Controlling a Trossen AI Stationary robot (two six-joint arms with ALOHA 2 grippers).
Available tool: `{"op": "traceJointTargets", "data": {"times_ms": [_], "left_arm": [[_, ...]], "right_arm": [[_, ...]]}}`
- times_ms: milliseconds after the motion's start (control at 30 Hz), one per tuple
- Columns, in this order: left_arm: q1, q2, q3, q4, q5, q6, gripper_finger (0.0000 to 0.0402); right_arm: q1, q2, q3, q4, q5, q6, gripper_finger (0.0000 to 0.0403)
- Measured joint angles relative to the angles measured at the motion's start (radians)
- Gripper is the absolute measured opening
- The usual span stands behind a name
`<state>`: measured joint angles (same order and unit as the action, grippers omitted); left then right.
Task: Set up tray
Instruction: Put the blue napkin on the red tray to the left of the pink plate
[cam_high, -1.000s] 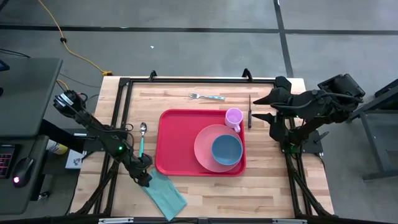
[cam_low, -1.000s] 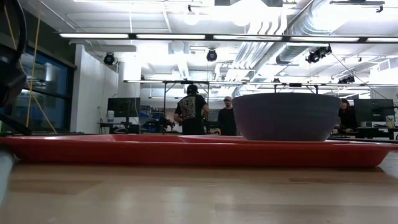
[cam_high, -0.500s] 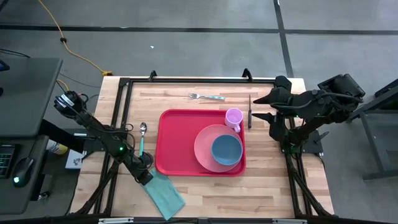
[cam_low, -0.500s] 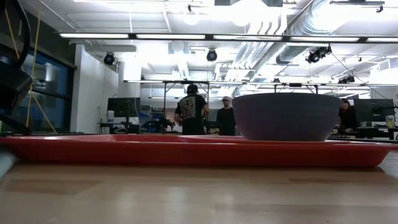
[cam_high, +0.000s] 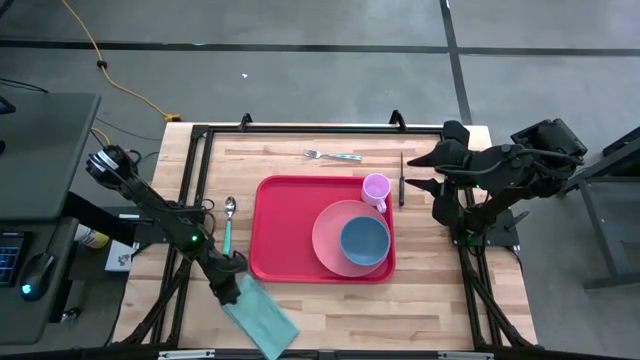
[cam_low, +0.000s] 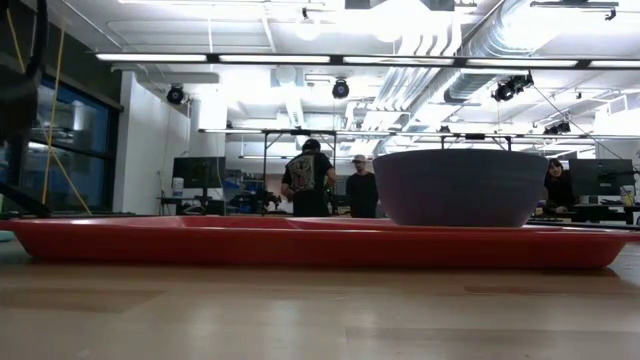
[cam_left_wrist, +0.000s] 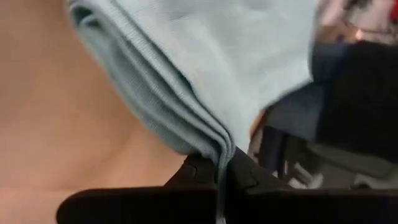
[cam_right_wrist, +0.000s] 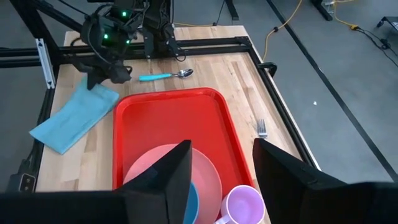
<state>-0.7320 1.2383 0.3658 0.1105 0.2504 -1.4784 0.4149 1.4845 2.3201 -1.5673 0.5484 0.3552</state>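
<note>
The red tray (cam_high: 290, 225) lies mid-table and carries a pink plate (cam_high: 330, 240), a blue bowl (cam_high: 365, 240) on that plate, and a pink cup (cam_high: 376, 188). A folded teal napkin (cam_high: 265, 320) lies left of the tray near the front edge. My left gripper (cam_high: 230, 285) is shut on the napkin's far end. My right gripper (cam_high: 425, 172) hangs open, high over the table's right side, with nothing between its fingers (cam_right_wrist: 180, 171). In the low view the tray's rim (cam_low: 300, 245) and the bowl (cam_low: 460, 188) fill the foreground. My left gripper pinches the napkin's folded end (cam_left_wrist: 214, 146) between its two fingers (cam_left_wrist: 199, 174), several layers together. The fingers slant down at it from the table's far left. That end is raised a little, while the rest of the napkin (cam_high: 270, 328) lies on the table.
A teal-handled spoon (cam_high: 228, 222) lies left of the tray. A fork (cam_high: 333, 155) lies beyond the tray's far edge and a dark knife (cam_high: 402, 180) at its right. Black frame rails (cam_high: 200, 150) border the tabletop. People stand in the room beyond (cam_low: 310, 180).
My left gripper has tipped and risen slightly with the napkin's far end in its hold. That end has come up off the table and the cloth has drawn narrower, while its near end has stayed down.
</note>
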Motion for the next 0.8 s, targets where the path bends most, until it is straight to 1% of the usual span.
{"op": "traceJointTargets", "data": {"times_ms": [67,167,267,300,400,467,567,700,767,800], "left_arm": [[-0.015,-0.013,0.017,-0.015,0.027,0.009,0.0027],[-0.048,-0.032,0.041,-0.094,0.066,-0.01,0.0027],[-0.084,-0.065,0.076,-0.164,0.07,-0.029,0.0027],[-0.094,-0.074,0.09,-0.189,0.057,-0.031,0.0027],[-0.102,-0.102,0.132,-0.278,-0.016,-0.026,0.0027],[-0.099,-0.114,0.171,-0.329,-0.062,0.01,0.0027],[-0.099,-0.128,0.23,-0.414,-0.165,0.06,0.0027],[-0.069,-0.131,0.288,-0.446,-0.337,0.128,0.0027],[-0.042,-0.131,0.316,-0.469,-0.391,0.187,0.0027],[-0.025,-0.131,0.33,-0.477,-0.397,0.216,0.0027]], "right_arm": [[0.0,0.0,0.0,0.0,-0.005,-0.004,0.0149],[0.0,0.0,0.0,0.0,-0.005,-0.005,0.0152],[0.0,0.0,0.0,0.0,-0.005,-0.005,0.0156],[0.0,0.0,0.0,0.0,-0.005,-0.005,0.0156],[0.0,0.0,0.0,-0.001,-0.005,-0.013,0.0154],[0.0,0.0,0.0,0.0,-0.005,-0.016,0.015],[0.0,0.0,0.0,0.0,-0.003,-0.019,0.0142],[0.0,0.0,0.0,0.0,-0.001,-0.02,0.0136],[0.0,0.0,0.0,-0.001,-0.001,-0.02,0.0134],[0.0,0.0,0.0,-0.003,-0.001,-0.02,0.0134]]}}
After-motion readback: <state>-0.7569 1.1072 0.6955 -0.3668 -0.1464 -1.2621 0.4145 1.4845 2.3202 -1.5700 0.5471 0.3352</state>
